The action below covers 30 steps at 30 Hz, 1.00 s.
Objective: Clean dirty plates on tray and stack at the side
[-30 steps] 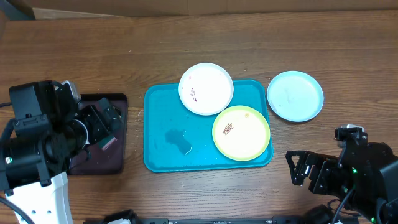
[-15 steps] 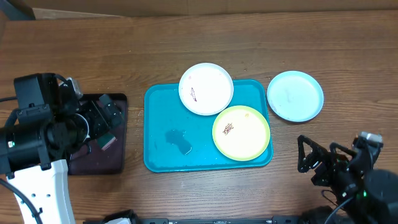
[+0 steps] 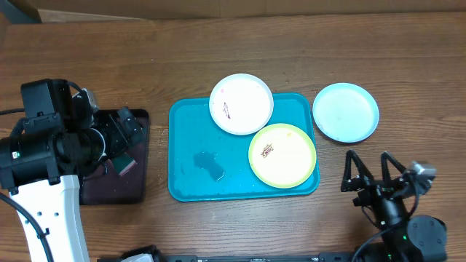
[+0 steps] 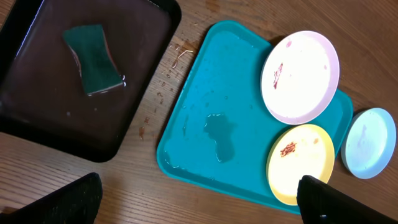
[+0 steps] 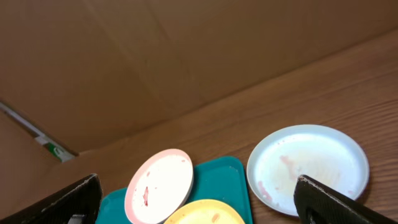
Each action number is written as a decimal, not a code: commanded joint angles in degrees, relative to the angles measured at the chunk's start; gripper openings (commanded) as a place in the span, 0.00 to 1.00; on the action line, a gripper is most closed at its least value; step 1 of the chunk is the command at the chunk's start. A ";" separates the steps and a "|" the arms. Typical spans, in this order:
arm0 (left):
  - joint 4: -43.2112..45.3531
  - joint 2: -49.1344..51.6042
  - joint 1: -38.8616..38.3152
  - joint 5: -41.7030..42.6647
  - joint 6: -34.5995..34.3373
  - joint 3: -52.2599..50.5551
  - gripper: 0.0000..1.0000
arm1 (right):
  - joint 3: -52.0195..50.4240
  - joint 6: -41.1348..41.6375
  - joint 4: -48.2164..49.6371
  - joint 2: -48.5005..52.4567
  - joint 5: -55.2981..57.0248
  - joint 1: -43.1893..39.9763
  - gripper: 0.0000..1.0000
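Note:
The turquoise tray [image 3: 191, 131] lies mid-table. The white plate [image 3: 241, 104], with a red-brown smear, overlaps the tray's back rim. The yellow-green plate [image 3: 282, 156], also smeared, lies in the tray's right front corner. The pale blue plate [image 3: 345, 111] sits on the table right of the tray. It shows faint pink smears in the right wrist view [image 5: 308, 165]. My left gripper [image 3: 129, 135] is open and empty above the dark tray, left of the turquoise tray [image 4: 205, 87]. My right gripper [image 3: 371, 175] is open and empty, in front of the pale blue plate.
A dark maroon tray [image 4: 37, 106] at the left holds a green sponge [image 4: 93, 59] in shallow water. A small puddle [image 3: 209, 164] lies on the turquoise tray. A cardboard wall [image 5: 155, 56] stands behind the table.
My right arm has swung round; its gripper now sits lower and points toward the back, nearer the pale blue plate. My left arm shifted slightly. The plates have not moved.

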 commanded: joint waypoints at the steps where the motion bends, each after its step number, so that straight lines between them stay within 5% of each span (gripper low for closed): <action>1: 0.09 0.31 -0.20 -0.35 1.07 -0.42 1.00 | -2.54 -0.48 1.68 -1.44 -2.64 -0.33 1.00; 30: 0.07 0.55 -0.20 -0.35 1.07 -0.42 1.00 | -2.27 -1.73 6.25 3.67 -7.04 -0.33 1.00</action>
